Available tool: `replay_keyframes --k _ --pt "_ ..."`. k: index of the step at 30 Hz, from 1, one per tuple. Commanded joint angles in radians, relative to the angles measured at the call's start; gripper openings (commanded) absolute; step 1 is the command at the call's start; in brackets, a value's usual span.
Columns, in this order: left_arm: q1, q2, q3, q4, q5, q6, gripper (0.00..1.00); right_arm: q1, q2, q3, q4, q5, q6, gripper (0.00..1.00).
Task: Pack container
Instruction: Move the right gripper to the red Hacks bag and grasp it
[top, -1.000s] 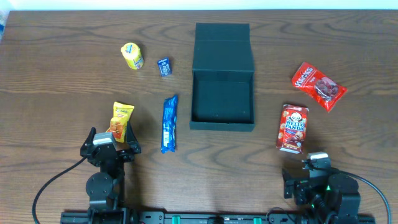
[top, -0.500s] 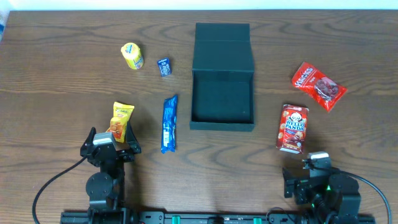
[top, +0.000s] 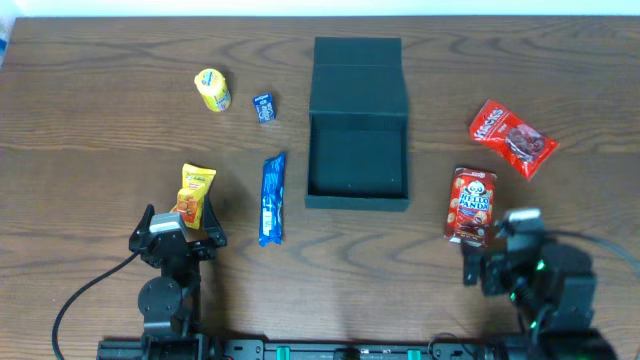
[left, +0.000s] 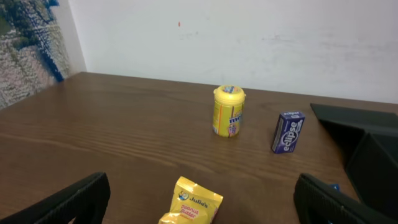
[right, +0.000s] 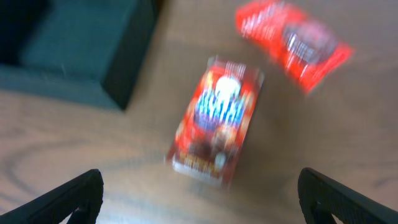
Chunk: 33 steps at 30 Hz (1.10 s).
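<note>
The dark green-black container (top: 357, 160) sits open at the table's middle, its flap lid (top: 357, 75) lying back. Its corner shows in the right wrist view (right: 74, 43) and its edge in the left wrist view (left: 367, 149). My left gripper (top: 178, 232) is open at the front left, just in front of a yellow Julie's packet (top: 196, 194), which also shows in the left wrist view (left: 193, 202). My right gripper (top: 497, 255) is open at the front right, just short of a red Hello Panda box (top: 471, 205), blurred in the right wrist view (right: 217, 118).
A red snack bag (top: 512, 137) lies at the right, also in the right wrist view (right: 292, 40). A blue packet (top: 272, 198) lies left of the container. A yellow can (top: 212, 90) and a small blue Eclipse box (top: 264, 106) stand at the back left.
My right arm has moved forward and up the table toward the Hello Panda box. The left arm and all the objects have not moved.
</note>
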Motion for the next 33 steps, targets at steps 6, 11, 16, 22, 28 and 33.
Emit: replay_keyframes --k 6,11,16,22,28,33 --pt "0.006 -0.002 -0.016 -0.047 -0.024 0.000 0.95 -0.013 0.304 0.426 -0.020 0.010 -0.013 0.99" --pt "0.006 -0.002 -0.016 -0.047 -0.024 0.000 0.95 -0.017 0.522 0.731 -0.285 0.127 -0.019 0.99" --pt "0.006 -0.002 -0.016 -0.047 -0.024 0.000 0.95 -0.027 0.822 1.042 -0.634 0.196 -0.248 0.99" --pt "0.006 -0.002 -0.016 -0.047 -0.024 0.000 0.95 -0.089 1.088 1.133 -0.617 0.373 -0.365 0.99" --pt "0.006 -0.002 -0.016 -0.047 -0.024 0.000 0.95 -0.146 1.207 1.133 -0.432 0.465 -0.401 0.99" --pt "0.006 -0.002 -0.016 -0.047 -0.024 0.000 0.96 -0.230 1.266 1.132 -0.340 0.219 -0.670 0.99"
